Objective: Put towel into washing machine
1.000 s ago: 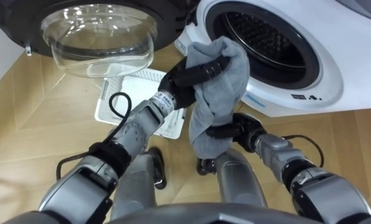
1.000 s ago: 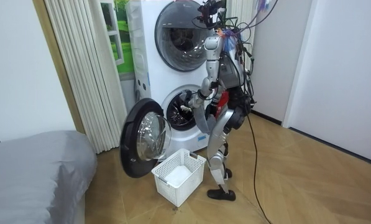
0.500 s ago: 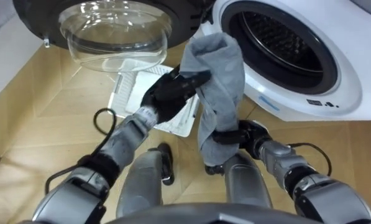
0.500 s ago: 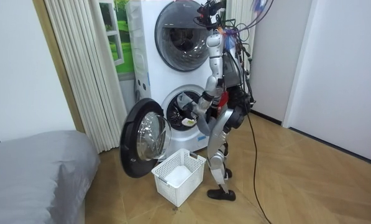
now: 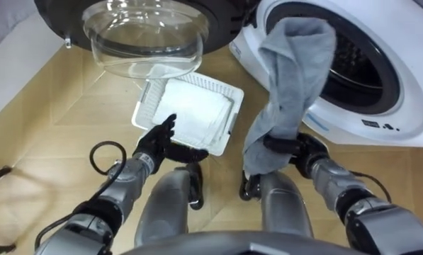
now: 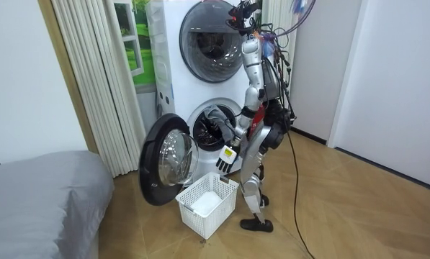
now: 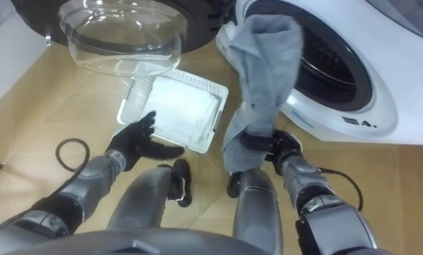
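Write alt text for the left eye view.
The right hand grips the low end of a grey towel whose top reaches the washing machine's drum mouth. The left hand hangs open and empty beside a white basket, below the open door.

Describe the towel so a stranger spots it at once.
Find the white washing machine with its door swung open. At its round opening hangs the towel, its lower end gripped in the right hand. It is grey and hanging, unlike the white cloth lying in the floor basket.
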Controlling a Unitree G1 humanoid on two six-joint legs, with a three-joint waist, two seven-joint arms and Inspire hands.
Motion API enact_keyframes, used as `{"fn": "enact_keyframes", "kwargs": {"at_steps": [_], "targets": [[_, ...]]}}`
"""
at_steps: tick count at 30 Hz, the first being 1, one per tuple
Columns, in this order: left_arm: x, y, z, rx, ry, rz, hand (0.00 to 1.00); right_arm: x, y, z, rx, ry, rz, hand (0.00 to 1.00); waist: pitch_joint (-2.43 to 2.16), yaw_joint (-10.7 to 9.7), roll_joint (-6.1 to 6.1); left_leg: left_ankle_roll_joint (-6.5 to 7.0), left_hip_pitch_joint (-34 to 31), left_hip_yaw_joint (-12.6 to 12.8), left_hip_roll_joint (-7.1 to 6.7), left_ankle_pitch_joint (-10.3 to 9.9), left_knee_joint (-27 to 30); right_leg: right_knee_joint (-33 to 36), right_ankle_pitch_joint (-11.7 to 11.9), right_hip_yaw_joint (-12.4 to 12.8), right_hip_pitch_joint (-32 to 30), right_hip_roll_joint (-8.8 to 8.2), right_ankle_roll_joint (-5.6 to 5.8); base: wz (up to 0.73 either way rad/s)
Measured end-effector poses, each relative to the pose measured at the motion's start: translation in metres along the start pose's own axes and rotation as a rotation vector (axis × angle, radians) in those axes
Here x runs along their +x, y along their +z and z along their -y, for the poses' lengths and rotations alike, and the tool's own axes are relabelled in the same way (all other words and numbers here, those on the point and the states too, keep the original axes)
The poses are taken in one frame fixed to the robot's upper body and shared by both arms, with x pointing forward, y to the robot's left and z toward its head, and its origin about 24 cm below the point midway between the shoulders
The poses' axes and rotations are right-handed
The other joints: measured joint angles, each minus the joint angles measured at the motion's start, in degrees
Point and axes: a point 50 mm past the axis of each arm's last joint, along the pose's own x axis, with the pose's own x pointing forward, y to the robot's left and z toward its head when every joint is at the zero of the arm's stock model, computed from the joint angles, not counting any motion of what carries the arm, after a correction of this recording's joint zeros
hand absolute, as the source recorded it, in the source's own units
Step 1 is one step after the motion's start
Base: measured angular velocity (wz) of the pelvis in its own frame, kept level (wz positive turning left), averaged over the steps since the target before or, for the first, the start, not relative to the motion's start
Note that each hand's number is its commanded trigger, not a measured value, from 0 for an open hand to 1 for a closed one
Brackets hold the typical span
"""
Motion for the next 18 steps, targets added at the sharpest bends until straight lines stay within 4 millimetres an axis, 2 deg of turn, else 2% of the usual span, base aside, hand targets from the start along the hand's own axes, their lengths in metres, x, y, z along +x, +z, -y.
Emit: {"fn": "enact_keyframes", "kwargs": {"at_steps": [3,5,7,11,16,18], "targets": [[-0.004,-0.013,-0.007,0.023,0.064,-0.038,0.00,-0.001,0.007,0.011,0.062,-0.053,0.019,1.00,0.00,-0.07,-0.06,0.06,-0.45,0.04,-0.60,0.14,0.06,1.45,-0.42,0.56,-1.04,-0.45,0.15,0.02],[-0.005,-0.015,-0.010,0.039,0.089,-0.044,0.00,-0.001,0.011,0.019,0.073,-0.090,0.032,1.00,0.00,-0.15,-0.20,0.21,-0.94,0.11,-1.14,0.21,0.32,2.70,-1.00,0.69,-1.87,-1.17,0.28,0.09],[-0.007,-0.017,-0.015,0.050,0.111,-0.043,0.00,-0.002,0.016,0.024,0.085,-0.114,0.044,1.00,0.03,0.04,-0.36,0.22,-1.64,0.10,-1.18,0.22,0.87,3.16,-1.08,1.19,-2.55,-1.17,0.32,0.03],[-0.009,-0.021,-0.024,0.069,0.163,-0.057,0.00,-0.002,0.022,0.029,0.238,-0.146,0.067,1.00,0.10,-0.30,-1.24,0.29,-1.96,0.07,-1.68,0.25,1.15,4.00,-1.33,1.33,-3.35,-1.78,0.23,0.02],[-0.013,-0.027,-0.032,0.068,0.203,-0.069,0.00,-0.003,0.027,0.037,0.367,-0.162,0.086,1.00,0.01,-0.25,-2.35,0.39,-3.28,0.05,-1.58,0.27,1.90,4.11,-1.05,1.42,-4.32,-1.65,0.26,0.00],[-0.013,-0.025,-0.033,0.065,0.216,-0.066,0.00,-0.003,0.029,0.040,0.418,-0.164,0.090,1.00,0.03,-0.30,-2.45,0.52,-3.83,0.04,-1.60,0.28,2.27,4.33,-0.95,0.97,-4.75,-1.85,0.29,0.02]]}}
